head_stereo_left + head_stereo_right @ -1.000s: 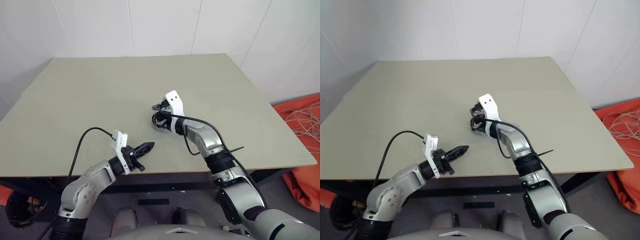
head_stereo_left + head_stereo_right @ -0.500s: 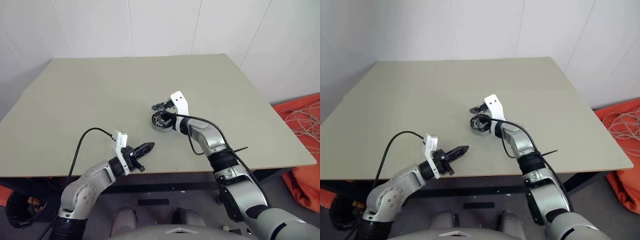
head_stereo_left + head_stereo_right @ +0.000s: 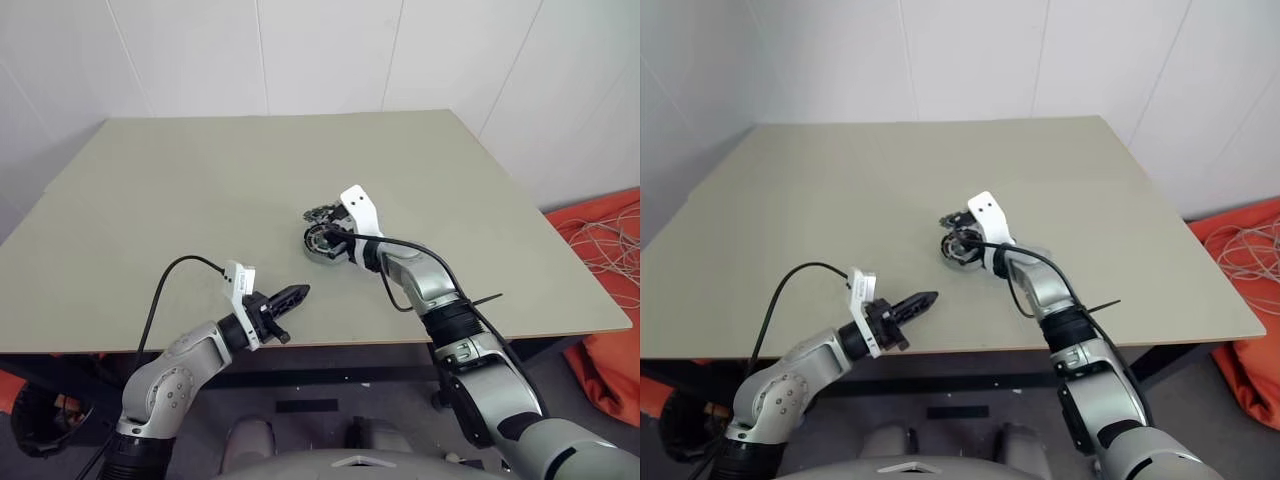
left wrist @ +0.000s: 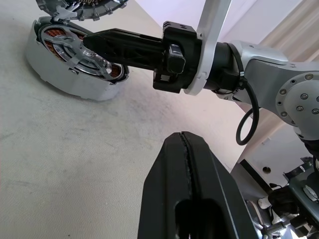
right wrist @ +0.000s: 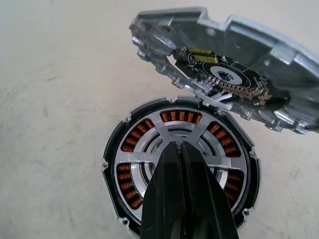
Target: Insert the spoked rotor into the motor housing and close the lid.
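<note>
Item 1, nearest: left gripper (image 3: 296, 294). Black fingers pressed together, holding nothing. It hangs over the near edge of the table (image 3: 150, 210), pointing toward the motor, well apart from it.

Item 2: right gripper (image 5: 185, 164). Fingers pressed together with nothing between them. The tips lie over the centre of the spoked rotor; whether they touch it cannot be told.

Item 3: spoked rotor (image 5: 164, 137). Silver spokes and hub, already seated inside the motor housing (image 4: 65, 82), with copper windings showing through the gaps between the spokes. Judged stiff metal and smooth, likely to slip under a fingertip. No further hold looks necessary; a light press on the hub would settle it.

Item 4: motor housing. Squat silver-walled cylinder standing flat near the middle of the table. Judged fairly heavy for its size, so unlikely to slide under a gentle push.

Item 5, farthest: lid (image 5: 234, 74). Silver-grey metal cap with a jagged edge, standing tilted open at the far rim of the housing, joined to it there by short wires. Its underside carries a small circuit board. Judged rigid but delicate at the wires and board. Best taken or pushed at the bare outer rim and lowered slowly.
</note>
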Robot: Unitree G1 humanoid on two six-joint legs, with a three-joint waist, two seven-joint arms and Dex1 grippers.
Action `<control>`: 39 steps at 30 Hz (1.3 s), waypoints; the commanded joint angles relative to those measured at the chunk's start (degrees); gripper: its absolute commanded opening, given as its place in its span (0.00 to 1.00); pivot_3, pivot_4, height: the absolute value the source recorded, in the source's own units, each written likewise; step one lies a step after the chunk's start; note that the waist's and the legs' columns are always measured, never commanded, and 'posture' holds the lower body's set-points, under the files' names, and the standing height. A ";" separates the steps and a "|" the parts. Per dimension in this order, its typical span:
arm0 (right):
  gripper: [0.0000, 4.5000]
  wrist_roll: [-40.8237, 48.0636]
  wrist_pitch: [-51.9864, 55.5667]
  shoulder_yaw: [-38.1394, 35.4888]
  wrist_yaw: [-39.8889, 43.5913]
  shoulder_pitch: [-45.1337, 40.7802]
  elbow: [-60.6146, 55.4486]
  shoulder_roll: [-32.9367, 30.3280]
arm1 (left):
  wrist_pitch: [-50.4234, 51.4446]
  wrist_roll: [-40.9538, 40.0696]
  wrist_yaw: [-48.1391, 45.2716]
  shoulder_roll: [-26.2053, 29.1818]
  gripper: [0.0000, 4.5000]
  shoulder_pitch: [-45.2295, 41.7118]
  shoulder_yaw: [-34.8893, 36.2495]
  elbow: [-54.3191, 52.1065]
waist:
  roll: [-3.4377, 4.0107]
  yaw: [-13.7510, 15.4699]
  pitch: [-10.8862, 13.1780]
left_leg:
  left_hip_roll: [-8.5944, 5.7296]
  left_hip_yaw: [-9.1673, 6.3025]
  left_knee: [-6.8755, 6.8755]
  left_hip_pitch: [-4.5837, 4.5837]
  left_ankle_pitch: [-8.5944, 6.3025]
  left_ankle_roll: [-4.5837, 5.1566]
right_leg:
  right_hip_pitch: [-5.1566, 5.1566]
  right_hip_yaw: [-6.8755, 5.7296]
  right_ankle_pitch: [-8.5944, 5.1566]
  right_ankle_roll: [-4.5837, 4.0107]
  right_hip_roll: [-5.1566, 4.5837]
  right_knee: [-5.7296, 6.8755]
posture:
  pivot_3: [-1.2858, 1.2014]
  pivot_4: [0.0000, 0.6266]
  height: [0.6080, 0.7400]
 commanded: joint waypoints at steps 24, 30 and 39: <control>0.67 -9.88 -16.66 14.13 28.76 -13.09 6.52 -13.98 | -1.04 0.40 0.40 -1.60 0.00 -1.28 0.28 -0.30 | 0.01 -0.04 0.01 | 0.05 0.04 0.09 -0.30 -0.04 0.09 | -0.17 -0.04 0.03 -0.11 0.02 0.02 | 0.52 0.00 1.00; 0.67 -13.01 -22.60 14.96 31.92 -15.76 13.50 -14.01 | -1.19 0.56 0.56 -1.95 0.00 -1.11 0.36 -0.26 | 0.01 -0.05 0.01 | 0.06 0.07 0.16 -0.43 -0.06 0.16 | -0.25 -0.07 0.04 -0.14 0.01 0.02 | 0.52 0.00 1.00; 0.67 -15.54 -26.77 15.25 35.49 -15.95 15.74 -13.92 | -1.05 0.63 0.62 -2.35 0.00 -1.06 0.41 -0.09 | 0.01 -0.06 0.01 | 0.11 0.17 0.29 -0.46 -0.20 0.43 | -0.25 -0.09 0.05 -0.17 0.03 0.08 | 0.52 0.00 1.00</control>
